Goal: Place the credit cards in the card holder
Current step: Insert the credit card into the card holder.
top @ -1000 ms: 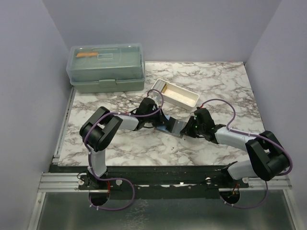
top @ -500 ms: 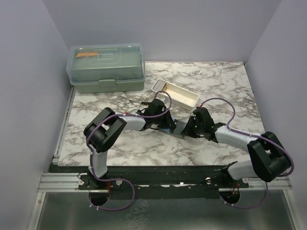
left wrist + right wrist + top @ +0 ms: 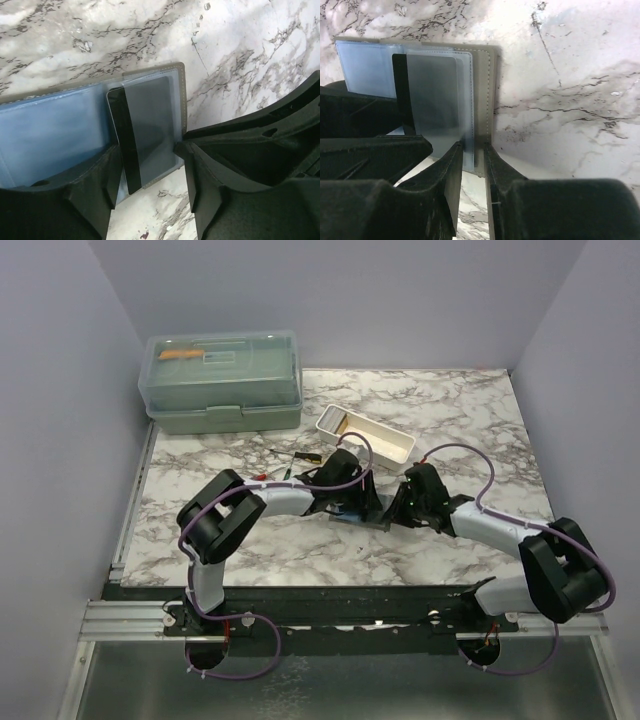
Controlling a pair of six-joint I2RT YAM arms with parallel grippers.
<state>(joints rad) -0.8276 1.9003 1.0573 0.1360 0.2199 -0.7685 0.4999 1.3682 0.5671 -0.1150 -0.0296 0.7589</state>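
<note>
One dark credit card [image 3: 147, 120] lies half-sleeved in the open card holder [image 3: 60, 125] on the table [image 3: 450, 410]. Its long axis runs straight out from my left gripper [image 3: 147, 167], jaws spread astride its near end. My right gripper [image 3: 474, 155] pinches the holder's cover edge, steadying it.

Enclosure: you have three plain, pale lavender walls around the bench: back wall [image 3: 340, 300], left wall [image 3: 60, 440], right wall [image 3: 590, 390]. The table [image 3: 470, 420] has a white marble pattern with dark grey veining. Light is even and shadows are soft. An aluminium rail [image 3: 130, 618] runs along the near edge, with dull grey sheet metal [image 3: 340, 690] below it. A green lidded box [image 3: 222, 382] sits at the back left. A white tray [image 3: 390, 445] lies angled near the table's middle.
</note>
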